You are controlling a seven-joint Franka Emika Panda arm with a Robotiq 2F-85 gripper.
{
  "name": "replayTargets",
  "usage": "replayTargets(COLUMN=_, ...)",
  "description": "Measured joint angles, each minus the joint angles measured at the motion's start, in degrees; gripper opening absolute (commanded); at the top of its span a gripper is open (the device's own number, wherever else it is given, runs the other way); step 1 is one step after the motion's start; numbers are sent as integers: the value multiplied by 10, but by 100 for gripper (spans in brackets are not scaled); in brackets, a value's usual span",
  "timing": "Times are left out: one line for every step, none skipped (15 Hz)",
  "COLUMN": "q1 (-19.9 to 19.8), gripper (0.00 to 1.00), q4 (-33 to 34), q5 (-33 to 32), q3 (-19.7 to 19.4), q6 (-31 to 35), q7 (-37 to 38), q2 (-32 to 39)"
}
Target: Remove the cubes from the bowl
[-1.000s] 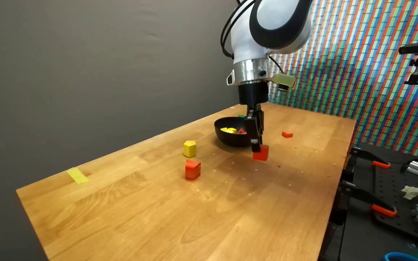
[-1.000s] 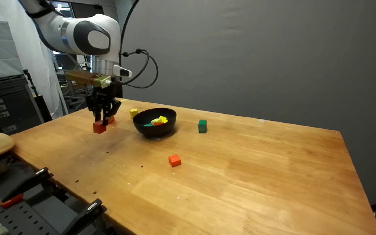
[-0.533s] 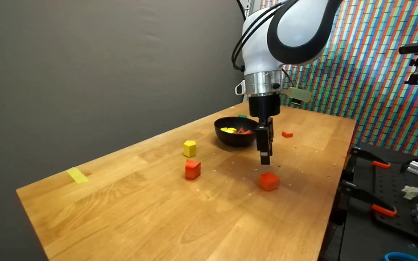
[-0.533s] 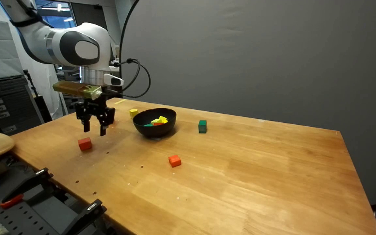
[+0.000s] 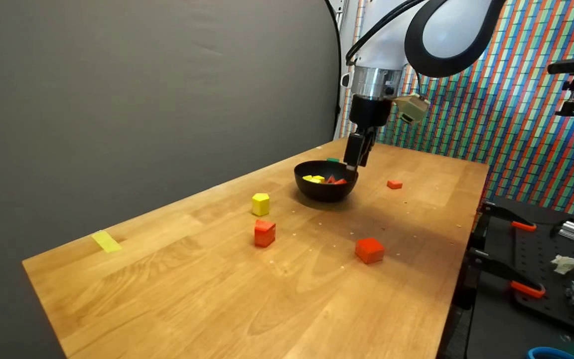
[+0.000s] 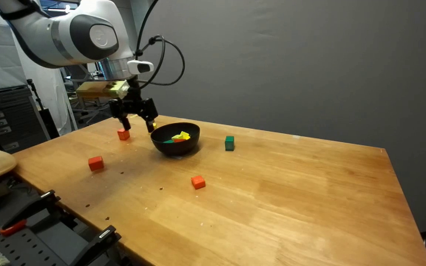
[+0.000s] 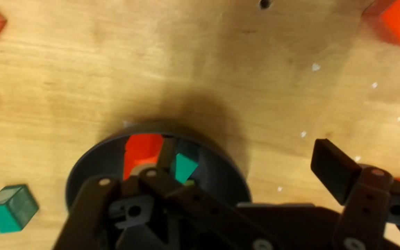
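"Where does the gripper stand?"

"In an exterior view it hangs near the left side of the bowl, fingers spread wide. In the wrist view one finger overlaps the bowl, the other the table. Whether either touches the bowl, I cannot tell."

"And the cubes?"

"Several lie inside the bowl: yellow cubes and, in the wrist view, a red cube on the left with a green cube to its right (the gripper hides some of the inside, mind you)."

"Which are out?"

"In an exterior view, another green cube stands right of the bowl, an orange cube lies on its near side, and two loose red cubes sit to the left, one nearer, one farther. In an exterior view a yellow cube also stands left of the bowl, just beyond a red one."

"And that yellow strip?"

"Flat on the table's left, by the far edge."
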Motion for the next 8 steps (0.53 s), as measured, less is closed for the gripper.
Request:
replayTargets(q1=-5, gripper=100, q4=6, q5=-12, q3=-11, q6=15, q7=7, q2=0)
replayTargets(q1=-12, gripper=100, q4=18, q5=-16, q3=-20, q6=23, q7=8, q2=2)
replayTargets(q1=-19, gripper=100, q4=34, q5=-16, q3=-25, q6=24, q7=8, q2=8)
replayTargets(q1=-27, gripper=100, q4=55, q5=-13, q3=-27, q6=23, q7=7, q2=18)
replayTargets(q1=-34, gripper=100, q4=77, q5=-10, q3=-27, q6=22, q7=6, q2=31)
replayTargets(q1=-39, gripper=100, q4=101, q5=-3, q3=-27, q6=19, q7=5, q2=47)
replayTargets(q1=-43, gripper=100, q4=125, q5=7, q3=-26, q6=14, q7=1, q2=65)
replayTargets(q1=-46, gripper=100, q4=151, q5=19, q3=-25, q6=4, q7=-5, q2=85)
